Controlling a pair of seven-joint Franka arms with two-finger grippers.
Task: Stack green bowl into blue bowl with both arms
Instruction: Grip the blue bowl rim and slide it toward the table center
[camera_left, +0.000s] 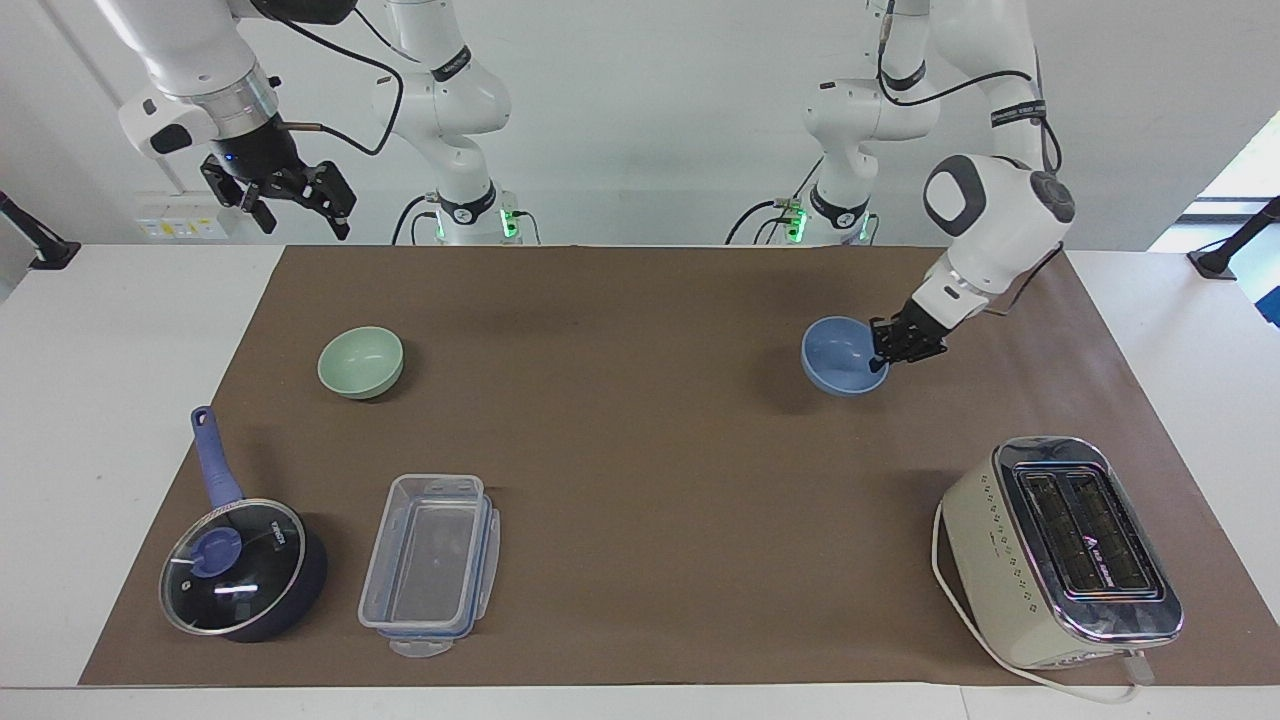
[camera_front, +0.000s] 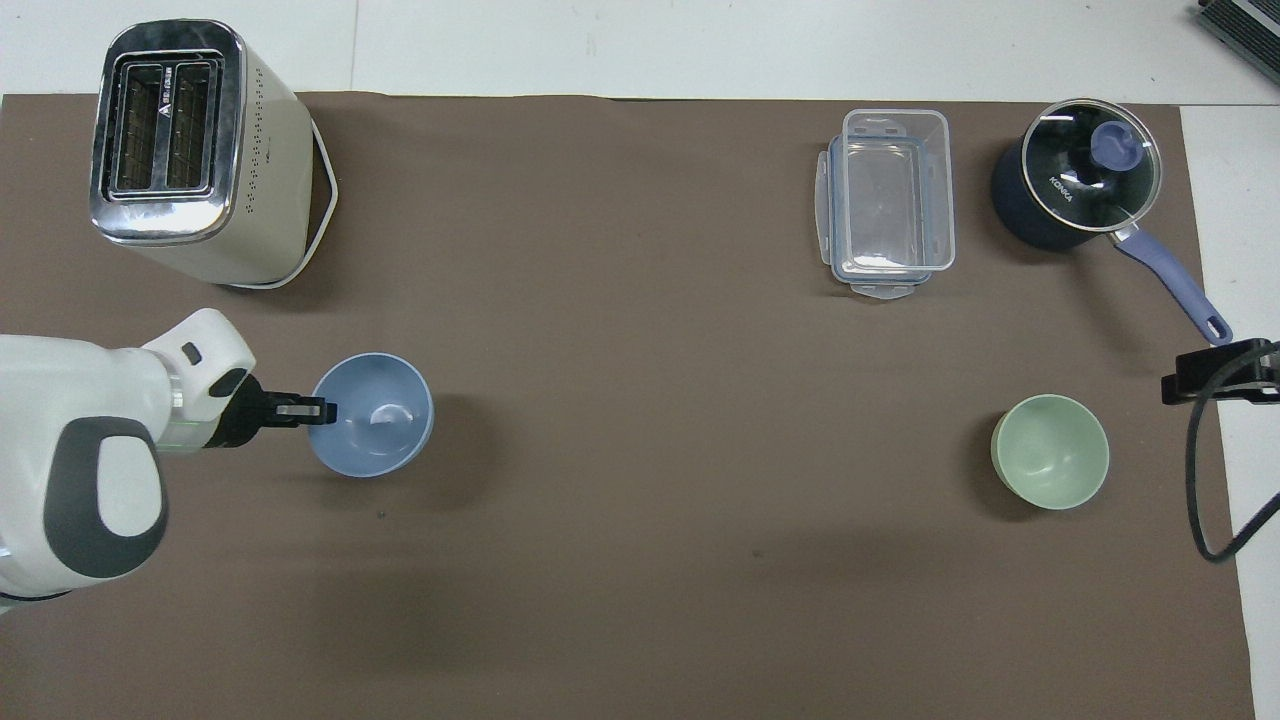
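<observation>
Facing view: left gripper (camera_left: 880, 362) has its jaws clamped on the rim of the blue bowl (camera_left: 838, 357), holding it just over the brown mat (camera_left: 640, 470), w/ a shadow under the bowl. The bowl is over the mat's left-arm half. Green bowl (camera_left: 360, 362) sits on the mat toward the right arm's end, nearer the robots than the saucepan (camera_left: 242, 568) and clear container (camera_left: 430, 563). Toaster (camera_left: 1060, 552) at the left arm's end, farther from the robots than the blue bowl. Right gripper (camera_left: 297, 205) waits high over the right arm's end of the mat, jaws spread, nothing in them.

Overhead view: left gripper (camera_front: 325, 409) comes in from the side, jaws pinching the blue bowl (camera_front: 375, 415) at its rim. Green bowl (camera_front: 1050, 465) well apart from it, upright, empty. Toaster (camera_front: 190, 150), container (camera_front: 888, 203) and saucepan (camera_front: 1075, 185) lie along the mat's (camera_front: 640, 550) edge farthest from the robots. Right gripper's tip (camera_front: 1220, 370) shows at the frame edge beside the saucepan's handle.
</observation>
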